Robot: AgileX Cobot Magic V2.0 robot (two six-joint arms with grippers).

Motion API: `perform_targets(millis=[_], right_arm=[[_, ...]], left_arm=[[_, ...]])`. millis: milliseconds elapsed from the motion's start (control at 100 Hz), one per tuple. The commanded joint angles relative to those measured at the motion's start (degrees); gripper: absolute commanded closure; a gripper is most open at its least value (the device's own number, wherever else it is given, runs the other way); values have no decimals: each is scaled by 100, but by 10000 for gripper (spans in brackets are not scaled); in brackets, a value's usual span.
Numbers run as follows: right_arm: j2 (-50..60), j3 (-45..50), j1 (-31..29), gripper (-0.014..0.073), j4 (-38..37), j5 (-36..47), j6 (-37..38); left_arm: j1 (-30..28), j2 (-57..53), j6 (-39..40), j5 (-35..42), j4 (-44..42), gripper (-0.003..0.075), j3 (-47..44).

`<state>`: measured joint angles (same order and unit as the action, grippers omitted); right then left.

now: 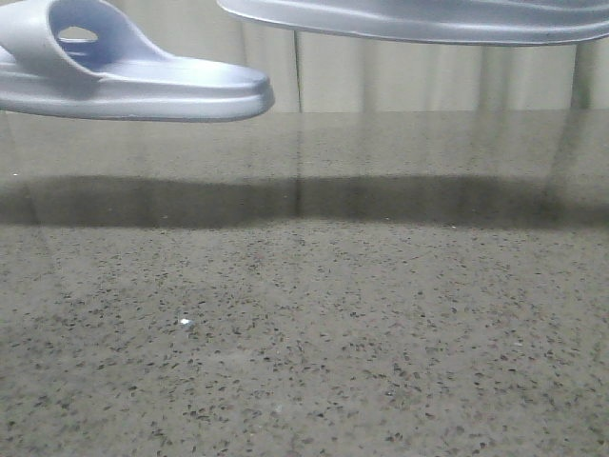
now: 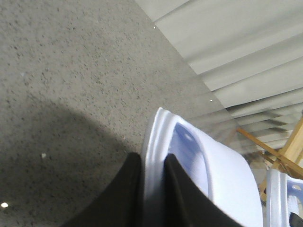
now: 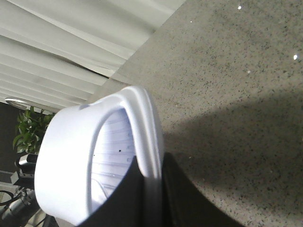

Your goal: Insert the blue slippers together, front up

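Observation:
Two pale lavender-blue slippers hang in the air above the speckled grey table (image 1: 304,333). In the front view the left slipper (image 1: 143,81) shows at the top left, sole down, strap up. The right slipper (image 1: 419,19) shows only as a sole edge along the top right. In the left wrist view my left gripper (image 2: 154,163) is shut on the sole edge of the left slipper (image 2: 222,179). In the right wrist view my right gripper (image 3: 150,165) is shut on the sole edge of the right slipper (image 3: 71,161). The other slipper (image 2: 281,198) shows at the left wrist view's edge. Neither gripper shows in the front view.
A pale curtain (image 1: 400,76) hangs behind the table's far edge. A potted plant (image 3: 26,127) and dark equipment stand beyond the table in the right wrist view. Wooden bars (image 2: 279,151) show past the table in the left wrist view.

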<state>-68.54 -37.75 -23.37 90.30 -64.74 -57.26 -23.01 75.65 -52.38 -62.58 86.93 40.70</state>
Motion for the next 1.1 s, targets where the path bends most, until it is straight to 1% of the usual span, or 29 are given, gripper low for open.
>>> perform_targets(millis=[0, 230, 490, 690, 980, 1090], right_arm=[[27, -123, 57, 695, 449, -277, -156], [-103, -123, 238, 693, 403, -161, -265], [-103, -123, 486, 693, 246, 296, -265], [-103, -123, 666, 693, 121, 543, -265], [-573, -123, 1051, 693, 124, 531, -272], [-779, -123, 1247, 693, 303, 522, -425]], left_arm=[[-7, -163, -35, -459, 629, 705, -65], [21, -163, -148, -658, 919, 705, -260], [432, -163, -186, -486, 959, 705, -260], [593, -163, -186, -464, 1091, 705, -260], [698, -152, -186, -583, 1254, 705, -260], [698, -152, -186, -659, 1323, 705, -260]])
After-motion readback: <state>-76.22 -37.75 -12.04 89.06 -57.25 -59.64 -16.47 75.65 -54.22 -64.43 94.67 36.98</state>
